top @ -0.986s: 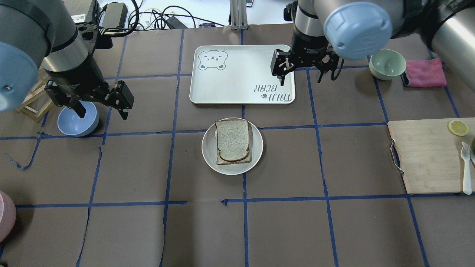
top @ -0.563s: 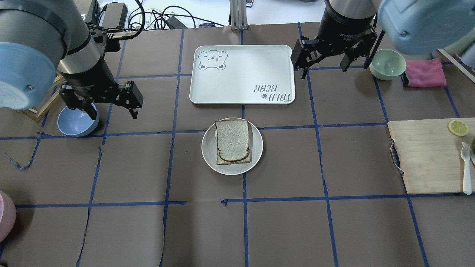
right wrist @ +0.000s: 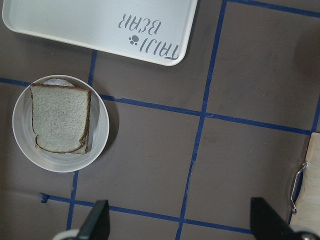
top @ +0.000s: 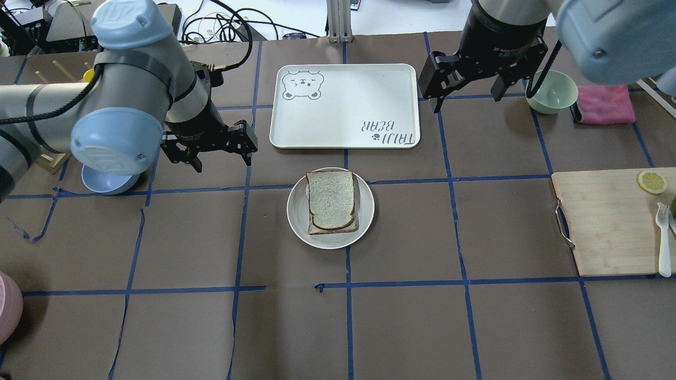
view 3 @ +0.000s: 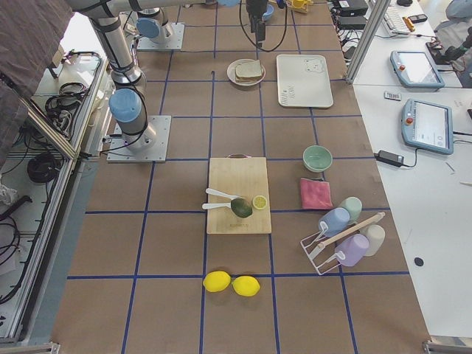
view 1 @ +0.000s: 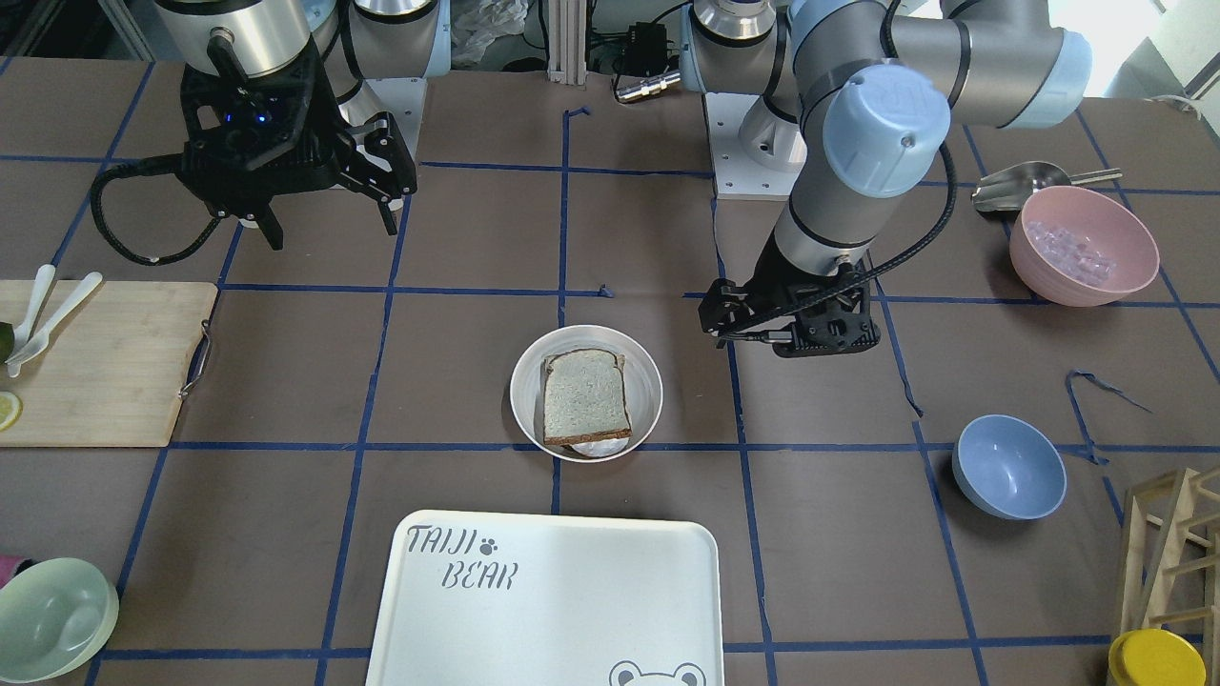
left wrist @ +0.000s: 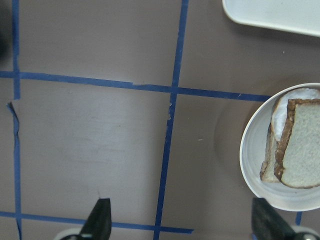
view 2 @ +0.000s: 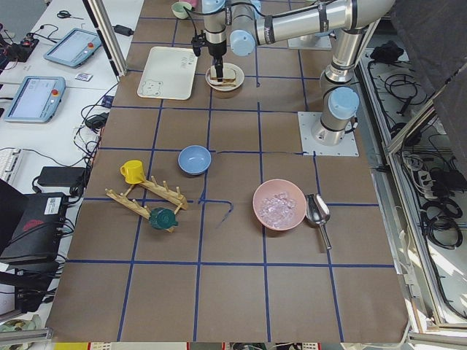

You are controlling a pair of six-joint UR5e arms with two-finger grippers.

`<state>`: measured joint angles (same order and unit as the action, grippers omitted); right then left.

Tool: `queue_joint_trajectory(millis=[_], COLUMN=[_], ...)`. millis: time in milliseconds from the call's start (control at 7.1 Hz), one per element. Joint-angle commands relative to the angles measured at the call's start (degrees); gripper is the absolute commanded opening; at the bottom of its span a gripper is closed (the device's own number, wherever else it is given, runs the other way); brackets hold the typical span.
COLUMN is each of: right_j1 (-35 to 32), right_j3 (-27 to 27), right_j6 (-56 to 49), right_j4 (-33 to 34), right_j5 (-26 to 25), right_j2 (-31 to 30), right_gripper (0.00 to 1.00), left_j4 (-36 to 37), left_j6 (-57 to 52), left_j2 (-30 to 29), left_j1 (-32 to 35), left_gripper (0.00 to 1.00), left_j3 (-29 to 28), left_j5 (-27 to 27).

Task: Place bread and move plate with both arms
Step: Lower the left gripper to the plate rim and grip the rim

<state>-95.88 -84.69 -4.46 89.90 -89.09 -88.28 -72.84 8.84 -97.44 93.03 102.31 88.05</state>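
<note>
The bread (top: 331, 199), pale with a dark-brown crust, lies on top of another slice in the round off-white plate (top: 296, 221) at the table's middle. It also shows in the front view (view 1: 584, 395) on the plate (view 1: 522, 391) and in both wrist views (left wrist: 305, 150) (right wrist: 61, 117). My left gripper (top: 222, 158) is open and empty, hovering left of and beyond the plate. My right gripper (top: 467, 97) is open and empty, high above the table just right of the tray, far from the plate.
The white TAIJI BEAR tray (top: 343, 105) lies beyond the plate. A blue bowl (top: 108, 182) sits under my left arm. A green bowl (top: 552, 92) and pink cloth (top: 604, 105) are at far right. A wooden board (top: 607, 221) lies on the right.
My left gripper has moved right, from over the blue bowl toward the plate. My right gripper has moved right, off the tray's corner. Both stay open; bread and plate have not moved.
</note>
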Motion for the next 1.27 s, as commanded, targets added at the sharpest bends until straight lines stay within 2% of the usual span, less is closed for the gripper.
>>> queue_joint_trajectory(millis=[0,423,704,845,986,1127], right_j1=[0.51,0.43,0.6,0.52,0.6,0.69], right_j3=[-0.21,-0.21,-0.03,-0.12,-0.12,-0.12], right_j6=[0.15,0.68,0.68,0.68,0.94,1.03], right_j4=[-1.55,-2.27,-2.53,-2.36,-2.53,-2.62], right_j5=[-0.56,-0.47,-0.64,-0.56,-0.3,-0.38], right_j2=[-0.14,-0.31,-0.4,-0.58,-0.58,-0.58], right_gripper=[1.0,1.0,1.0,1.0,1.0,1.0], left_j4=[3.65,15.68,16.5,18.68,18.7,18.7], left_j6=[0.21,-2.23,-3.92,-4.01,-4.01,-3.92], left_j2=[-3.01,-7.67,-10.48,-11.19,-11.63,-12.51], left_j1=[1.19,2.77,3.04,3.04,3.04,3.04], left_gripper=[1.0,1.0,1.0,0.85,0.58,0.53], left_j3=[2.09,7.98,9.13,9.22,9.22,9.31], left_j5=[-6.27,-6.4,-6.4,-6.48,-6.48,-6.57])
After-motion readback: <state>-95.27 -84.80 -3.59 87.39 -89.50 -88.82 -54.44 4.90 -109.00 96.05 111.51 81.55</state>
